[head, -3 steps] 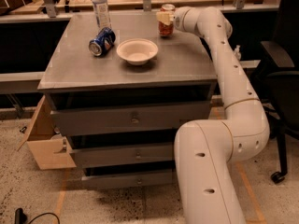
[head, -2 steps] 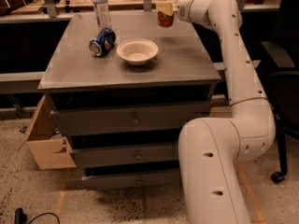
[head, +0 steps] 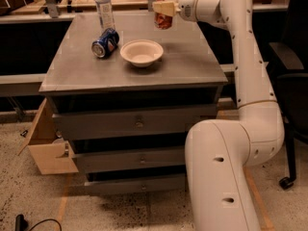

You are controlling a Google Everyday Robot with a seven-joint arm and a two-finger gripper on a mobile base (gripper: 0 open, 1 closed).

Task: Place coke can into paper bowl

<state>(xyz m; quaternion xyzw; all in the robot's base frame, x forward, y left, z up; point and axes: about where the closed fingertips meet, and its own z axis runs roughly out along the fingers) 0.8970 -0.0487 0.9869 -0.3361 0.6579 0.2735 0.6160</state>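
Centrally, a grey metal cabinet (head: 139,124) with drawers is shown, and a paper bowl (head: 141,53) is set upright on its top. The coke can (head: 164,21) is held upright at about 1 o'clock from the bowl, over the far part of the top, and appears to be lifted clear of it. It is clasped around its upper half by the gripper (head: 164,9) of a white arm (head: 245,66) reaching in from 3 o'clock. A blue soda can (head: 105,43) is laid on its side at 10 o'clock from the bowl, with a clear plastic bottle (head: 104,7) standing just behind it.
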